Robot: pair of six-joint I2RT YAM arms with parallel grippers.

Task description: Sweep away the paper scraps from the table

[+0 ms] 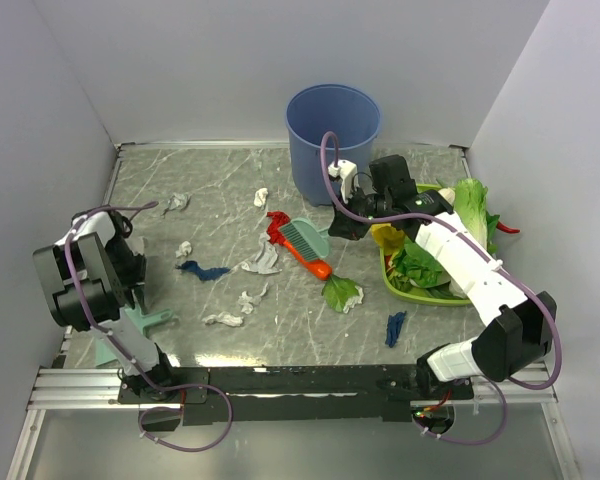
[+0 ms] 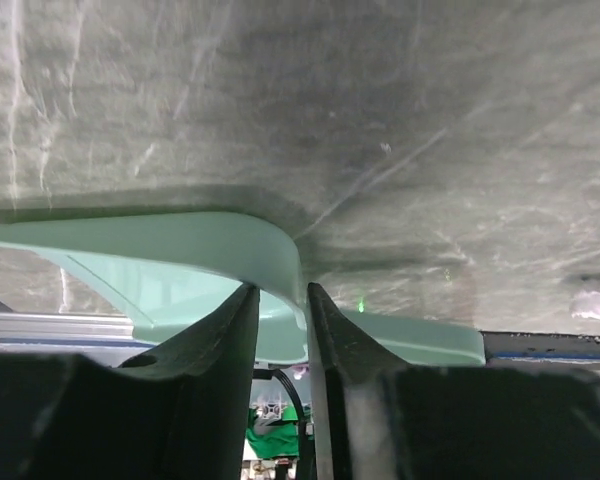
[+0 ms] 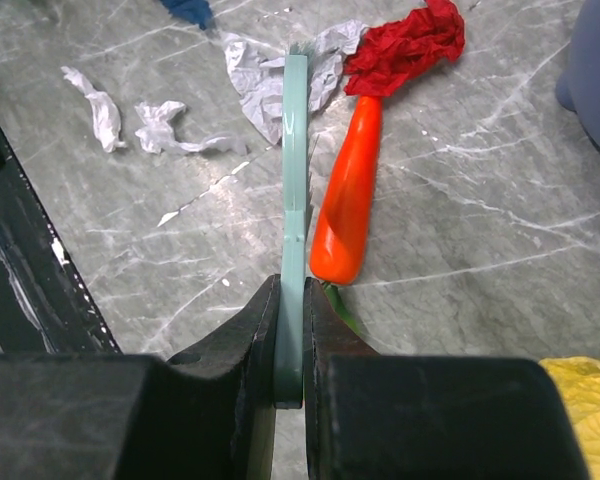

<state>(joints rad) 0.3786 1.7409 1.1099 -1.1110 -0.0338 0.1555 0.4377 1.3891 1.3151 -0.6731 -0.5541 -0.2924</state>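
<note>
Paper scraps (image 1: pixel 263 258), light, soft and easily scattered, lie strewn across the worktop (image 1: pixel 220 190); better pushed than pinched; my right pincer (image 3: pixel 292 300) clamps the stiff brush (image 3: pixel 296 150) by its handle; my left pincer (image 2: pixel 277 300) straddles the dustpan (image 2: pixel 180 255) rim, grip undeterminable; the carrot (image 3: pixel 348 200), just beside the brush, likely obstructs the sweep.

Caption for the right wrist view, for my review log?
Right gripper clamps the teal brush handle beside an orange carrot, red and white paper scraps ahead on the marble table.
</note>
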